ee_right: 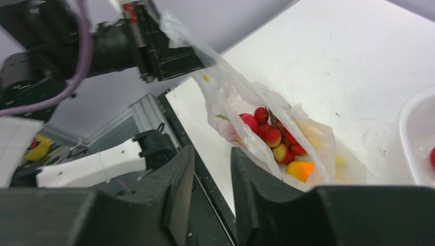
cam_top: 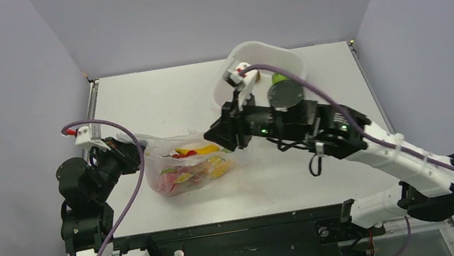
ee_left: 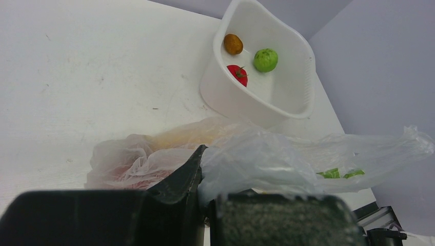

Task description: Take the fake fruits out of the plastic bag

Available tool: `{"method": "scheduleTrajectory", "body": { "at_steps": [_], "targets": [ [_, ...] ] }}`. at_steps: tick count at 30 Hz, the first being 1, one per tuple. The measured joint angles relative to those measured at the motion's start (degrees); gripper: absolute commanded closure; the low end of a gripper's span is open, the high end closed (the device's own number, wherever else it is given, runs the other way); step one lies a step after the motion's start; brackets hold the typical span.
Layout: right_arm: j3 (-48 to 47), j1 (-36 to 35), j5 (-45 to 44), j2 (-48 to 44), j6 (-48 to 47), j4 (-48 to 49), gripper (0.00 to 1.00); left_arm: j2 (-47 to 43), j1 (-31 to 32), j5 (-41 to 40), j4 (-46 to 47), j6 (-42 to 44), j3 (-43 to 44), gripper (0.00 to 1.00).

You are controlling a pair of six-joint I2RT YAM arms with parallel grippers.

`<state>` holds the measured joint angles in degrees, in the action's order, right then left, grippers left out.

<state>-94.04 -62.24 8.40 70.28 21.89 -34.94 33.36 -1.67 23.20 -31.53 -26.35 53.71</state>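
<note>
The plastic bag [cam_top: 191,168] lies on the table between the arms, its mouth lifted on the left. My left gripper [cam_top: 136,149] is shut on a fold of the bag's film [ee_left: 256,164]. Inside the bag show a bunch of red grapes [ee_right: 270,136] and an orange-yellow mango-like fruit [ee_right: 300,170]. My right gripper [ee_right: 212,154] hovers just right of the bag's mouth [cam_top: 219,136], fingers apart with nothing between them. A red round fruit [ee_left: 237,75] lies in the white tub [ee_left: 292,97].
The white tub [cam_top: 289,62] stands at the back right of the table and also holds a green apple [ee_left: 265,60] and a small brown oval fruit [ee_left: 233,44]. The table's middle lies below my right gripper.
</note>
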Motion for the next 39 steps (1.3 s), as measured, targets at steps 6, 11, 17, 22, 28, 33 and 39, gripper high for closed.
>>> {"method": "scheduleTrajectory", "body": {
  "at_steps": [6, 11, 17, 22, 28, 33, 39],
  "targets": [
    [-0.61, -4.79, -12.87, 14.53, -1.86, 2.67, 0.83, -0.83, 0.0, -0.31, -0.39, -0.39, 0.0, 1.0],
    [5.55, -6.19, -21.64, 19.87, -4.0, 7.21, 0.87, -0.85, 0.0, -0.46, -0.48, -0.68, 0.0, 1.0],
    [13.66, -5.95, -26.49, 21.68, -6.36, 18.69, 0.87, -0.87, 0.0, -0.44, -0.44, -1.68, -0.13, 1.0],
    [20.24, -6.05, -26.97, 26.73, -6.25, 27.74, 0.88, -1.16, 0.0, -0.42, -0.52, -1.97, -1.38, 1.0],
    [30.88, -8.02, -23.54, 31.19, -3.17, 34.07, 0.88, -2.4, 0.15, -0.44, -3.87, -1.4, -2.84, 1.0],
    [38.62, -10.97, -19.21, 29.66, -0.68, 36.68, 0.86, -4.04, 0.96, -3.39, -10.27, -1.16, -5.03, 1.0],
    [38.38, -9.01, -17.31, 25.99, 0.07, 37.33, 0.78, -7.21, 2.86, -8.96, -17.97, -1.57, -6.4, 1.0]
  ]
}}
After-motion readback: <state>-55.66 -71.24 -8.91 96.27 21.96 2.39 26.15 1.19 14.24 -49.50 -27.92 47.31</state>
